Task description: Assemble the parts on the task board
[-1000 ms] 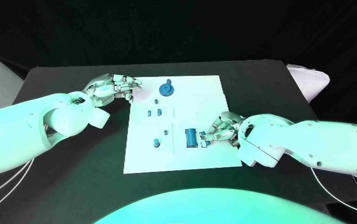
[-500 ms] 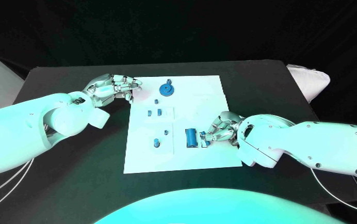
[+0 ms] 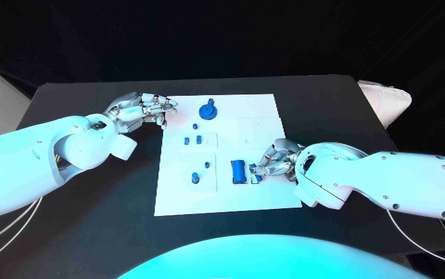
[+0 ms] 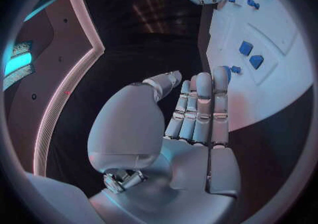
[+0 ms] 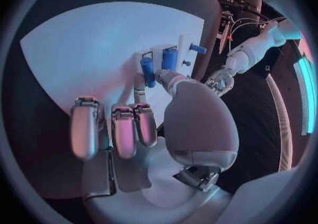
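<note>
— Reaching where? Right hand [image 3: 275, 161], fingers curled beside the blue cylinder [image 3: 238, 171] on the task board [image 3: 260, 108], apparently pinching another, slimmer one.

— Bearing? Nine o'clock; long axis twelve-to-six. Left hand [image 3: 141, 109] farther, fingers together, empty.

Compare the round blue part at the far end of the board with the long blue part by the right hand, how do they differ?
The round blue part is a flat disc with a small knob; the long blue part is a slim cylinder lying on its side. The round part sits at the far end of the task board, with no hand on it; the long part lies at the fingertips of the right hand. Both are blue and rest on the board.
</note>
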{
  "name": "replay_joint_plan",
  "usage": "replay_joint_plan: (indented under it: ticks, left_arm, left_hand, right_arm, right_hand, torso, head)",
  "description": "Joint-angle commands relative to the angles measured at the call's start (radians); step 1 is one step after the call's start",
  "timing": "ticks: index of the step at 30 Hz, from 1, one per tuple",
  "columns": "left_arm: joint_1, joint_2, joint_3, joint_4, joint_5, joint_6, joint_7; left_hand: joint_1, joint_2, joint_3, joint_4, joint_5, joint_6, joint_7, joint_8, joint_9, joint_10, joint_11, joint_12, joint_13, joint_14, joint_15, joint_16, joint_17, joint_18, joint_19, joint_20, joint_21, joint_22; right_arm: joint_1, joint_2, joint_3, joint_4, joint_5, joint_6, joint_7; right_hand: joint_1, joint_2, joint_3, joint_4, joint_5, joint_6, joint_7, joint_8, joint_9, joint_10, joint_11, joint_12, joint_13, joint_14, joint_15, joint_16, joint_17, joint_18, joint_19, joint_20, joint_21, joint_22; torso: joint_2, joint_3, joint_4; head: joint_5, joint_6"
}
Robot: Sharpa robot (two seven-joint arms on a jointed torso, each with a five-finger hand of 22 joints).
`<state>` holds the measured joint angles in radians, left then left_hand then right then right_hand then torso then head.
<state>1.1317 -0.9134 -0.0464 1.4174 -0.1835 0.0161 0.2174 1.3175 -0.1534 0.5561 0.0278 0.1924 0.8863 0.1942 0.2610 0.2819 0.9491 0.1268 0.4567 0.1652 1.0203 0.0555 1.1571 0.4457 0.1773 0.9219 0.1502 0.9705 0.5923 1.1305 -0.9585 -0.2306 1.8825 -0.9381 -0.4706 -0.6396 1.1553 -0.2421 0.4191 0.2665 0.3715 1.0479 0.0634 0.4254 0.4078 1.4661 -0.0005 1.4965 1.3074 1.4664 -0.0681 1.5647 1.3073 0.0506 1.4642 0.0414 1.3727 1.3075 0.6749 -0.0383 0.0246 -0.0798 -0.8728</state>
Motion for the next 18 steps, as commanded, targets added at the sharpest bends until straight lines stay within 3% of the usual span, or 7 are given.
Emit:
replay_joint_plan:
  ticks: [1, 8, 10, 18]
  left_arm:
    - [0.0, 0.001, 0.001, 0.003, -0.001, 0.017, 0.003]
    - [0.0, 0.0, 0.001, 0.003, -0.002, 0.017, 0.002]
    - [0.0, 0.0, 0.001, 0.003, -0.002, 0.017, 0.002]
    - [0.0, 0.0, 0.001, 0.003, -0.002, 0.017, 0.001]
  left_hand:
    - [0.007, -0.005, -0.001, 0.006, 0.004, -0.005, -0.004, 0.005, -0.002, -0.002, -0.002, 0.003, -0.001, -0.007, -0.002, -0.002, -0.001, 0.007, 0.009, 0.0, -0.004, -0.001]
    - [0.007, -0.005, -0.001, 0.006, 0.004, -0.005, -0.004, 0.005, -0.002, -0.002, -0.002, 0.003, -0.001, -0.007, -0.002, -0.002, -0.001, 0.007, 0.009, 0.0, -0.004, -0.001]
    - [0.007, -0.005, -0.001, 0.006, 0.004, -0.005, -0.004, 0.005, -0.002, -0.002, -0.002, 0.003, -0.001, -0.007, -0.002, -0.002, -0.001, 0.007, 0.009, 0.0, -0.004, -0.001]
    - [0.007, -0.005, -0.001, 0.006, 0.004, -0.005, -0.004, 0.005, -0.002, -0.002, -0.002, 0.003, -0.001, -0.007, -0.002, -0.002, -0.001, 0.007, 0.009, 0.0, -0.004, -0.001]
  right_arm:
    - [-0.001, 0.003, 0.0, 0.001, -0.012, 0.017, 0.006]
    - [-0.001, 0.007, 0.0, 0.0, -0.012, 0.021, 0.006]
    - [-0.001, 0.007, 0.0, -0.001, -0.012, 0.022, 0.007]
    - [-0.001, 0.008, 0.0, -0.001, -0.013, 0.025, 0.008]
  right_hand:
    - [-0.014, 0.0, -0.008, 0.003, -0.003, 0.009, 0.001, -0.001, -0.001, 0.073, -0.009, 0.008, 0.224, 0.104, -0.003, 0.006, 0.263, -0.017, 0.064, -0.005, 0.007, 0.219]
    - [-0.042, -0.004, -0.041, 0.022, -0.008, 0.011, 0.001, -0.003, -0.005, 0.073, -0.008, 0.007, 0.224, 0.104, -0.003, 0.006, 0.263, -0.017, 0.064, -0.006, 0.006, 0.219]
    - [-0.056, -0.004, -0.059, 0.022, 0.022, 0.012, 0.001, -0.003, -0.007, 0.073, -0.009, 0.007, 0.224, 0.104, -0.003, 0.006, 0.263, -0.017, 0.064, -0.006, 0.007, 0.219]
    - [-0.06, -0.004, -0.065, 0.023, 0.023, 0.013, 0.001, -0.003, -0.008, 0.074, -0.008, 0.008, 0.225, 0.104, -0.003, 0.006, 0.263, -0.017, 0.064, -0.006, 0.007, 0.219]
  torso:
    - [0.0, 0.0, 0.0002]
    - [0.0, 0.0002, -0.0003]
    - [0.0, 0.0002, -0.0004]
    - [0.0, 0.0006, -0.0003]
  head:
    - [0.001, 0.0]
    - [0.002, 0.0]
    - [0.002, 0.0]
    - [0.002, 0.0]
